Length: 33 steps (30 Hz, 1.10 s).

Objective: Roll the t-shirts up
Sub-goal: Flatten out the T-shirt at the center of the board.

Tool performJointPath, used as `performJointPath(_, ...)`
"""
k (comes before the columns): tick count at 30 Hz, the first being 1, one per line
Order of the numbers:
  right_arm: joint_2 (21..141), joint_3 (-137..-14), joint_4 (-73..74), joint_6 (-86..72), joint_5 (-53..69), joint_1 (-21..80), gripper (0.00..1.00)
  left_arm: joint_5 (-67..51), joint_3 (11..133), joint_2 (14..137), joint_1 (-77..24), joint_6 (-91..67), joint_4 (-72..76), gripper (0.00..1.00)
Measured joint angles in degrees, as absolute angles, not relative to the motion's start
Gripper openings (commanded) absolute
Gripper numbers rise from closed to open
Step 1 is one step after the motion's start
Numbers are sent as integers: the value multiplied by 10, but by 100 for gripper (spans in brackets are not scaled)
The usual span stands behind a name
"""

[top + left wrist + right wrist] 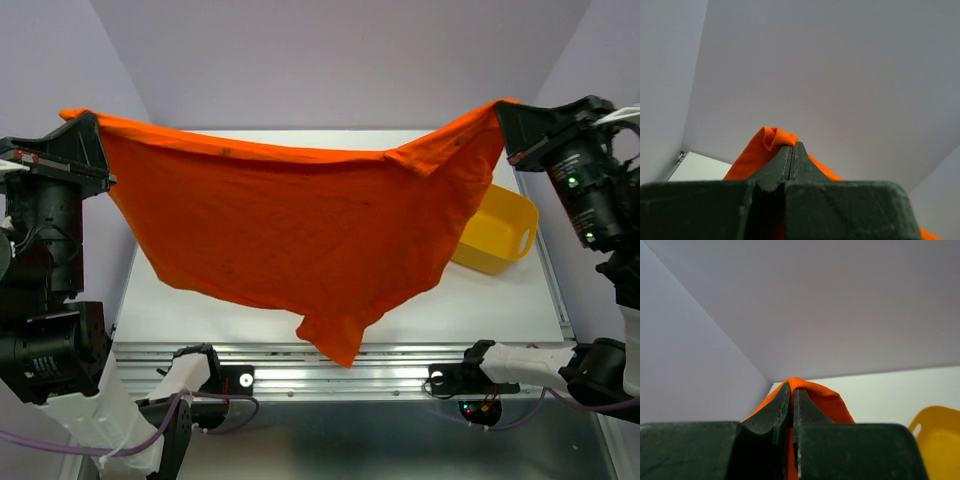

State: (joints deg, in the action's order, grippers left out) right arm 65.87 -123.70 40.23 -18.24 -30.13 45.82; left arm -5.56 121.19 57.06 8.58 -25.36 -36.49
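The orange-red t-shirt (300, 225) hangs spread in the air between my two grippers, well above the table, its lowest corner near the front edge. My left gripper (92, 125) is shut on its left top corner. My right gripper (503, 110) is shut on its right top corner. In the left wrist view the jaws (792, 146) are pressed together with a fold of the t-shirt (765, 142) poking out at the tips. In the right wrist view the gripper (793, 386) pinches the t-shirt (827, 402), which drapes over the tips.
A yellow plastic tub (497, 232) lies on the white table (180, 310) at the right, partly behind the hanging cloth; its rim shows in the right wrist view (940, 435). Lilac walls enclose the back and sides.
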Motion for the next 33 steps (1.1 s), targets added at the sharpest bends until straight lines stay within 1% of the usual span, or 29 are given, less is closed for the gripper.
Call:
performJointPath(2,655,-1192,414,-189,-322,458,1,-50,1198,578,86,-243,-360,0)
performJointPath(5,661,-1114,426,-200,-350,458,1,-38,1140,596,86,-229,-352,0)
performJointPath(9,715,-1044,438,-216,-361,455,1,-26,1064,654,86,-216,-332,0)
performJointPath(15,836,-947,402,-218,-289,369,1,-4,907,795,83,-215,-240,0)
performJointPath(17,879,-921,387,-212,-264,338,1,2,882,846,79,-217,-225,0)
performJointPath(20,934,-928,359,-197,-242,309,1,13,876,923,74,-218,-202,0)
performJointPath(23,995,-959,336,-186,-222,290,1,24,876,966,70,-219,-179,0)
performJointPath(26,1054,-983,308,-177,-201,273,1,31,876,978,69,-219,-164,0)
performJointPath(33,1117,-1008,299,-176,-176,246,1,42,908,996,69,-219,-130,0)
